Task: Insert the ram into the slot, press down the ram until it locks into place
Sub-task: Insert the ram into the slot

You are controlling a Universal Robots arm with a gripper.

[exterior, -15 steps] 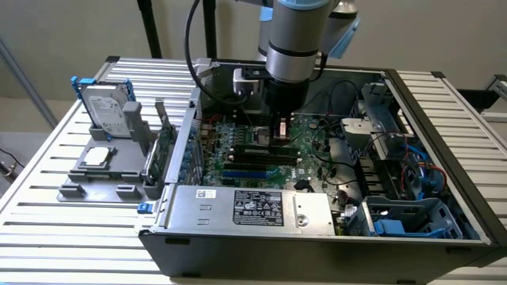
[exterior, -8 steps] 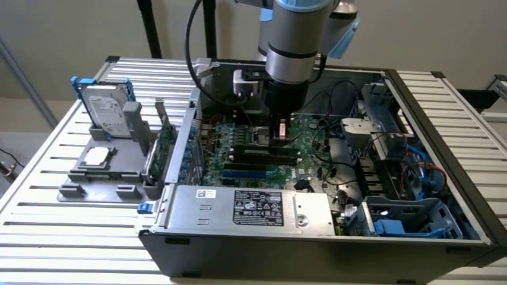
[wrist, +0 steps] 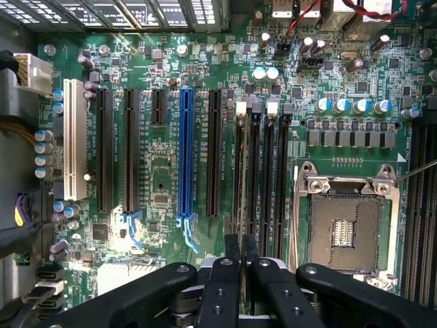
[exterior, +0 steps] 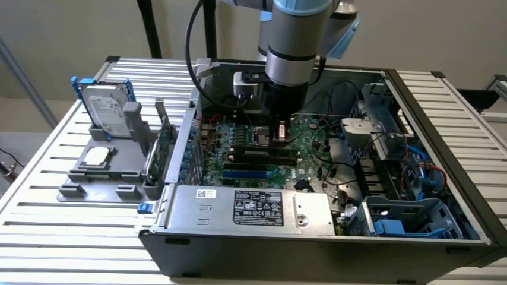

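My gripper (exterior: 279, 135) reaches down into the open computer case over the green motherboard (wrist: 164, 164). In the wrist view its two black fingertips (wrist: 232, 249) stand close together, shut on the ram (wrist: 240, 178). I see the ram edge-on as a thin grey-green strip running away from the gripper (wrist: 240, 249). It lies in line with the slot (wrist: 240, 108) that has a white end clip, the outermost of several parallel black sockets (wrist: 270, 178). I cannot tell whether the ram is seated or just above the slot. The sockets (exterior: 262, 155) lie just in front of the gripper.
A long blue connector strip (wrist: 185, 150) and black card slots (wrist: 130, 150) run parallel beside the sockets. The square metal processor socket (wrist: 345, 229) lies on the other side. A silver power supply (exterior: 249, 208) fills the case front. A grey fixture (exterior: 103, 163) with a hard drive (exterior: 107, 113) stands at the exterior view's left.
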